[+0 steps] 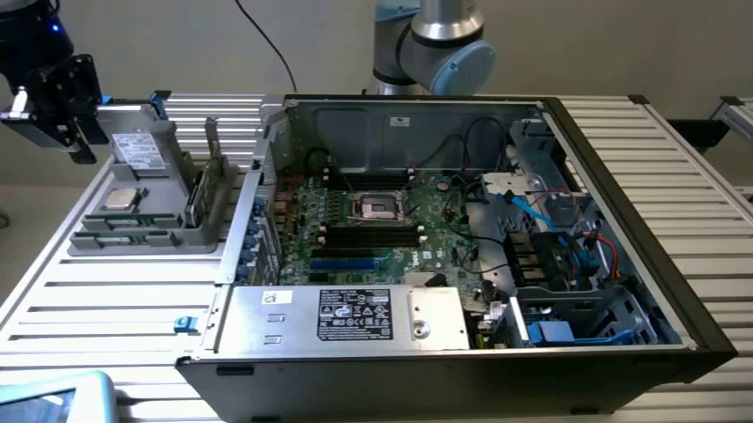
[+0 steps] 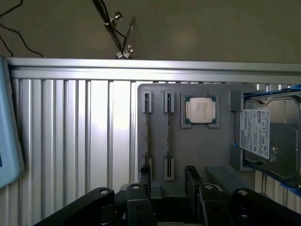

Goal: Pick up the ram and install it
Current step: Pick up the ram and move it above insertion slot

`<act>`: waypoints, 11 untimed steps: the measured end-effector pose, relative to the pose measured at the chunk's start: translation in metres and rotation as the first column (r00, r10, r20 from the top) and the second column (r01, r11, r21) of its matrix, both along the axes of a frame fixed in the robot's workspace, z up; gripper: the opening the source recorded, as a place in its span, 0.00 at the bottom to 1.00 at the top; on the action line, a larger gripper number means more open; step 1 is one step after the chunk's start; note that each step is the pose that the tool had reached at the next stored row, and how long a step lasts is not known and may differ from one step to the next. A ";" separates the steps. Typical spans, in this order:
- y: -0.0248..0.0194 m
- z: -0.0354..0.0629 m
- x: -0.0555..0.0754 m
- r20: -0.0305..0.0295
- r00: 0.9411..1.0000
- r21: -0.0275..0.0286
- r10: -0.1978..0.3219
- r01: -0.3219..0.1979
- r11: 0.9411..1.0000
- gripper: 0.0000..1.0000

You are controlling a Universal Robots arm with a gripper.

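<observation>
- The slatted metal table carries everything.
- An open computer case takes up the middle of it. Its green main board lies flat inside.
- The robot arm rises behind the far wall of the case.
- A grey tray sits on the table beside the case, on the exterior view's left.
- A hard drive with a white label stands at one end of the tray.
- The claw hangs in the air over the tray, towards the exterior view's far left corner. It is released: its two black fingers stand wide apart and hold nothing.
- The ram stands on its long edge in a tray slot, just beside the square silver chip. It is not in the case.
- In the wrist view the ram runs lengthways away from the claw. Its near end falls about midway between the two fingers. The claw appears to be above it and not touching.
- A neighbouring slot, in line with one finger, seems to hold a second stick, though edge-on it is only a thin line.
</observation>
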State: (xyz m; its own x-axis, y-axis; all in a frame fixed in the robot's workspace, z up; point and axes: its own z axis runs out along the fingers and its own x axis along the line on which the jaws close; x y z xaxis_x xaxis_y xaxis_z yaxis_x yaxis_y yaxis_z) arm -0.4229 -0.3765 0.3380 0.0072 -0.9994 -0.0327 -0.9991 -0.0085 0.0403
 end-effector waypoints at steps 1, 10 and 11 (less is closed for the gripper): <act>-0.0002 -0.0017 0.000 0.000 1.000 0.002 0.000 0.000 1.000 0.43; -0.0003 -0.0077 0.000 0.000 1.000 0.002 0.000 0.000 1.000 0.43; -0.0003 -0.0095 0.000 0.000 1.000 0.002 0.000 0.000 1.000 0.43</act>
State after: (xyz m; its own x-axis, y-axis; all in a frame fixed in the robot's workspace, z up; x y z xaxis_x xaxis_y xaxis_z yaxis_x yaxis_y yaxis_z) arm -0.4225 -0.3768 0.3285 0.0071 -0.9994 -0.0349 -0.9991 -0.0085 0.0404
